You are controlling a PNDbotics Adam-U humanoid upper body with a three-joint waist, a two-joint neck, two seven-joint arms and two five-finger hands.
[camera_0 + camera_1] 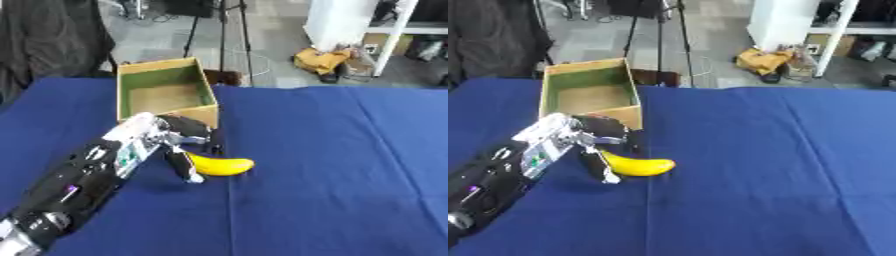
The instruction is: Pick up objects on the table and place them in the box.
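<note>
The left hand (179,145) looks curled round the near end of the banana (221,165), which lies crosswise on the counter (350,165), box (166,90) just behind.

Both views come from the robot's head, looking steeply down and forward over the blue-covered bench (350,165) toward the floor beyond at 12 o'clock. They sit side by side, so they share nearly the whole scene. The box (166,90) at 11 o'clock lies further left in the right eye view. The bench fills most of each picture, seen close.
</note>
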